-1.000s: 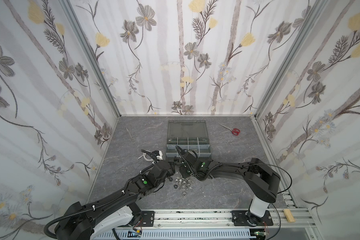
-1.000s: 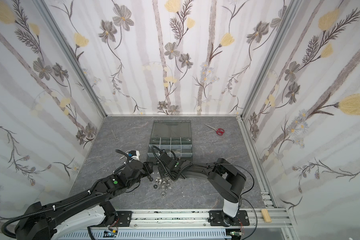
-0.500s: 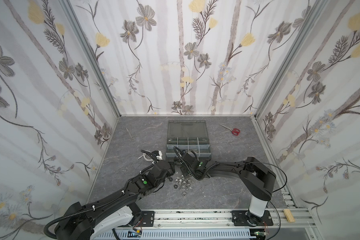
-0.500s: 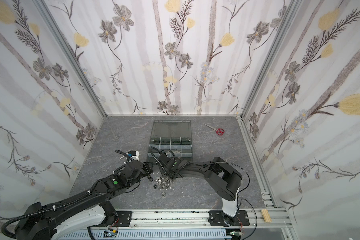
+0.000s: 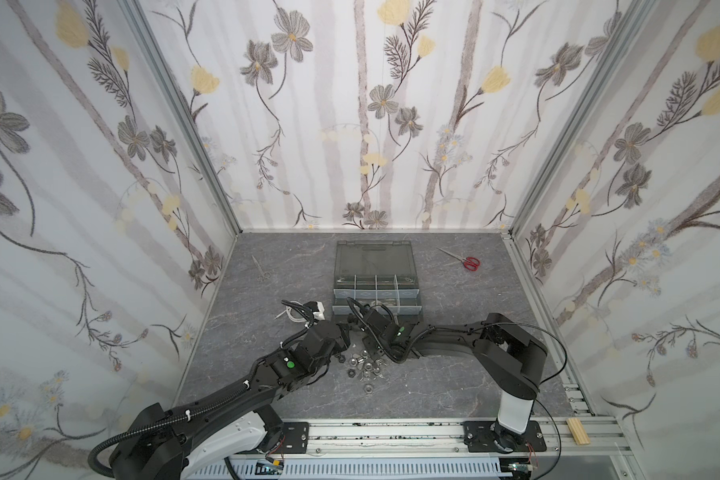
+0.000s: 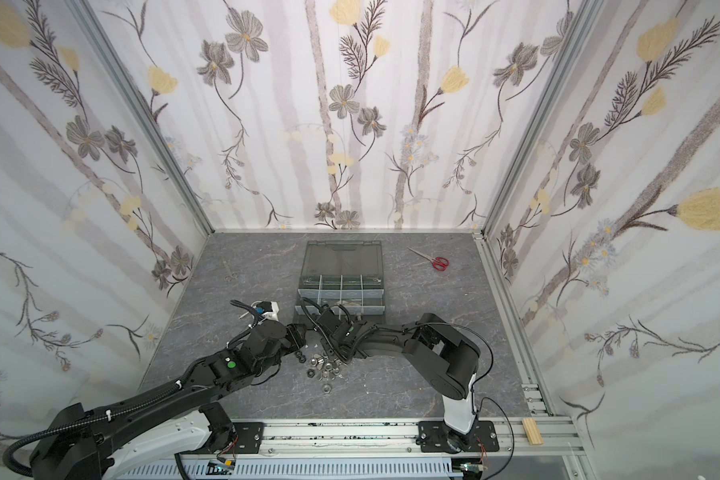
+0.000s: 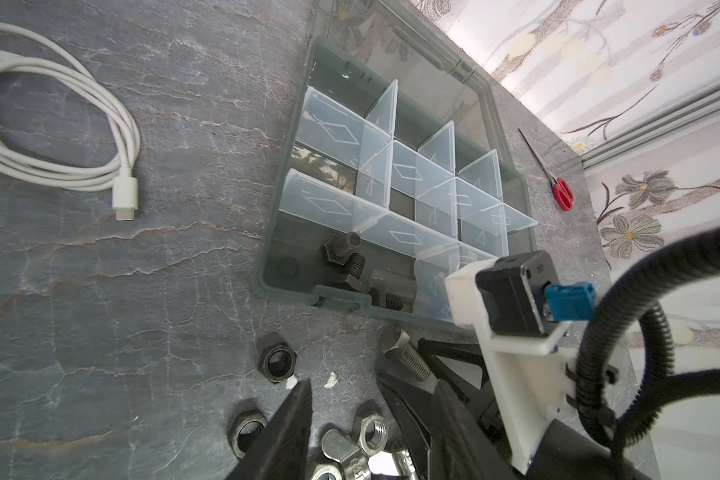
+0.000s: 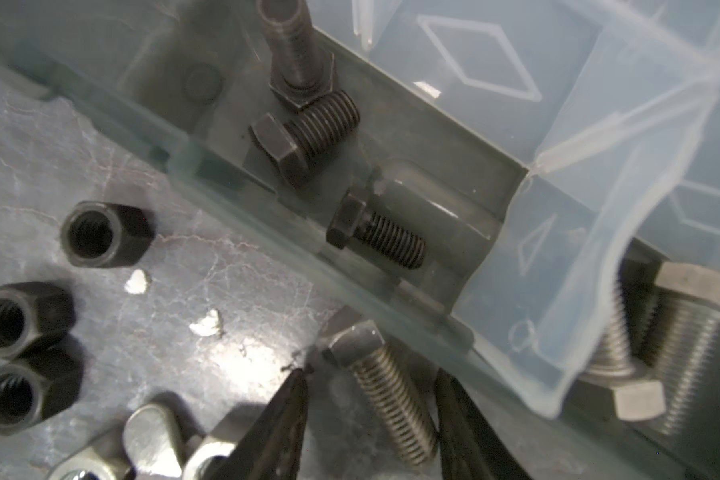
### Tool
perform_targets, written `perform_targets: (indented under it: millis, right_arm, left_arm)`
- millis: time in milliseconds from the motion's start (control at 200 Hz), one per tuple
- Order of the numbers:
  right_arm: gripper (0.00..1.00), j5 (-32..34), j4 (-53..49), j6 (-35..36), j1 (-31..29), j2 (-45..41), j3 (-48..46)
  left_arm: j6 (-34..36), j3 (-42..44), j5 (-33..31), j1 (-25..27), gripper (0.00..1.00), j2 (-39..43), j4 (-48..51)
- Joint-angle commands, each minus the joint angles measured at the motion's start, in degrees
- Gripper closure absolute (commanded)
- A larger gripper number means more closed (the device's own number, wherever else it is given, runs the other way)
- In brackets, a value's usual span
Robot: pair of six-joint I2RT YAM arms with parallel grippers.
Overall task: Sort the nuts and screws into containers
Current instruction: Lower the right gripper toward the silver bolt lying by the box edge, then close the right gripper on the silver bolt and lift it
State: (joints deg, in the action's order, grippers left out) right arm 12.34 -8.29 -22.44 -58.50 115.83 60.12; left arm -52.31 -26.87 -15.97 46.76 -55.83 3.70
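A silver screw [image 8: 391,399] lies on the grey floor against the front wall of the organizer case [image 8: 225,199]. My right gripper [image 8: 371,386] is open and straddles it; one finger touches the thread, the other stands off. Three black screws [image 8: 375,237] lie in the case's front corner container, and silver screws [image 8: 624,332] lie in the container beside it. Black nuts [image 8: 105,232] and silver nuts [image 5: 362,365] are scattered in front of the case [image 5: 377,245]. My left gripper [image 7: 346,415] is open just over the pile, with a silver nut [image 7: 373,434] between its fingers.
A coiled white cable [image 7: 80,124] lies left of the case. Red-handled scissors [image 5: 468,262] lie at the back right and thin metal forceps [image 5: 260,270] at the back left. Small white flecks [image 8: 136,282] dot the floor near the nuts. Both arms crowd together by the pile.
My right arm has shifted a little to the left and its jaws have narrowed round the silver screw. The left arm has not moved.
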Motion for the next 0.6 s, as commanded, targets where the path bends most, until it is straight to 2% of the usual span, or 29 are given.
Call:
perform_targets:
  millis: [0,215,600]
  right_arm:
    - [0.54,-1.7,2.82,-0.13,-0.04,0.28,-0.74]
    - [0.72,-1.51,2.51,-0.67,-0.1,0.07,-1.28]
    - [0.84,-2.85,3.99,-1.96,-0.2,-1.92,-3.45]
  left_arm:
    - [-0.33,-0.07,-0.82,-0.09,0.5,-0.07,-0.63]
    - [-0.42,0.01,-0.8,-0.09,0.51,0.18,-0.63]
    - [-0.6,0.43,-1.14,-0.05,0.51,1.03,-0.63]
